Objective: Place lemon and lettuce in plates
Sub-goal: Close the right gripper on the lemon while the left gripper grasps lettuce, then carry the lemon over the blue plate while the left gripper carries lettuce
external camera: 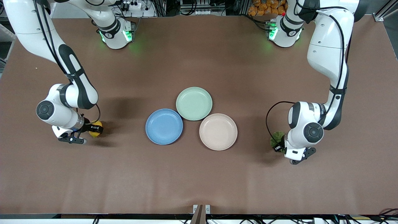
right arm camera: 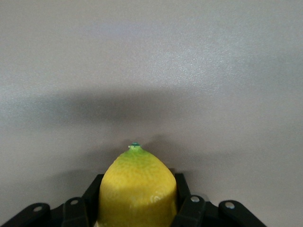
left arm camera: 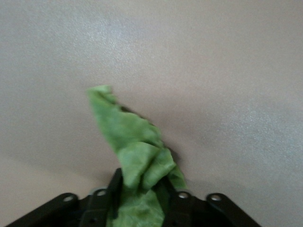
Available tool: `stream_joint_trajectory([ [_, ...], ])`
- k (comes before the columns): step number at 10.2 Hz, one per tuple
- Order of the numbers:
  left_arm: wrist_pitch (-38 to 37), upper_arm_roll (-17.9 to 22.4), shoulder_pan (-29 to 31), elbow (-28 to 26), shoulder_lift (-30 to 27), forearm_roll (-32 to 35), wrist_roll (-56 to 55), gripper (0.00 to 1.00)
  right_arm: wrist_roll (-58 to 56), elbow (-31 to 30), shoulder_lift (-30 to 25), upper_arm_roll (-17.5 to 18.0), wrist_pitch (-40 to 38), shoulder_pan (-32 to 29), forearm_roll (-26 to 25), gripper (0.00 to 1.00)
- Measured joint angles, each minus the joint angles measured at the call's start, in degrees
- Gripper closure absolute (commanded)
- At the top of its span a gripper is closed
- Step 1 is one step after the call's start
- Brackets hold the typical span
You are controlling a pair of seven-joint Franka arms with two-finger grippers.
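Right end effector [external camera: 93, 129] clamped on lemon [external camera: 96, 126], left end effector [external camera: 279, 146] pinching lettuce [external camera: 276, 137]

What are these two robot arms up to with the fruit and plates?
Each arm is grabbing one item off the table. The right gripper has closed on the lemon, and the left gripper pinches the lettuce. The blue plate, beige-pink plate and mint-green plate sit empty mid-table.
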Motion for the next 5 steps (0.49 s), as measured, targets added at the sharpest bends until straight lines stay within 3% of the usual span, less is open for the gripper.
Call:
stream_joint_trajectory([
  [3, -0.07, -0.03, -0.16, 0.33, -0.19, 0.00, -0.06, 1.00, 0.03, 0.58, -0.51, 0.03, -1.25, 0.53, 0.04, 0.98],
  [5, -1.41, -0.07, -0.93, 0.72, -0.96, 0.01, -0.16, 1.00, 0.91, 2.52, -3.21, 0.05, -7.92, 1.87, 0.19, 0.98],
])
